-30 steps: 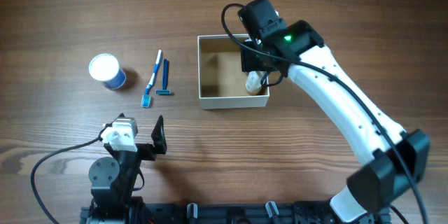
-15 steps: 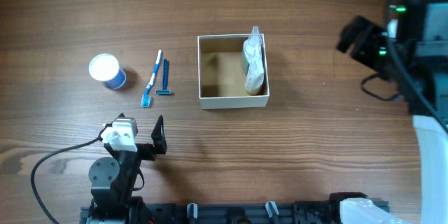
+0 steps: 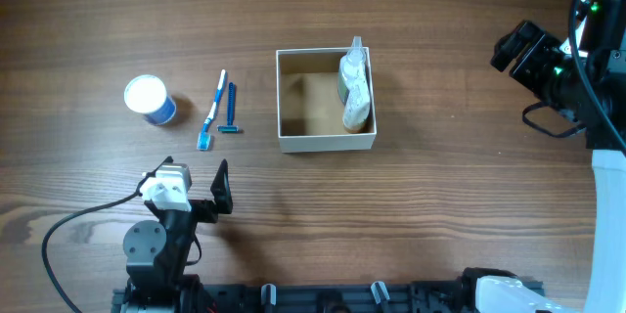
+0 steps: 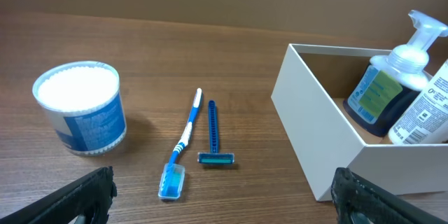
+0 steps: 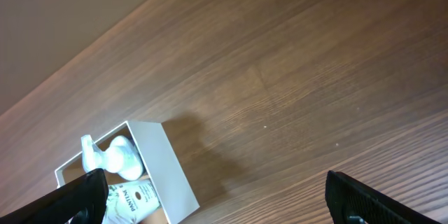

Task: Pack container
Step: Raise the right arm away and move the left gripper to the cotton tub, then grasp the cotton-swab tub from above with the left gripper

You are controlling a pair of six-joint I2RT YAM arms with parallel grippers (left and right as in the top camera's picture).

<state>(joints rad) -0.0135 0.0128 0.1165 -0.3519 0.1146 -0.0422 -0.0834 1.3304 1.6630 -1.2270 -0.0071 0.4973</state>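
Left claw point(image 3: 196, 189) sits at the near edge of the table point(image 3: 440, 215), where it was a second ago, jaws spread wide and empty. Just beyond it, the toothbrush point(image 3: 212, 110) and razor point(image 3: 231, 110) lie side by side, close but apart, with the round blue tub point(image 3: 149, 98) standing further to their left. None of the three has shifted.

Past them to the right is the container point(image 3: 327, 142), in the middle of the table. Along its right wall there are now a pump bottle point(image 4: 381, 87) and a white bottle point(image 4: 428, 108) pressed against each other.

The change is on that side. A second ago the right claw point(image 3: 516, 47) was down in that corner of the container. It has since let go and swung well clear to the far right edge, jaws open with nothing between them. The bottles look delivered, so the packing seems partly done. Three toiletries are left outside, all nearer the left arm.
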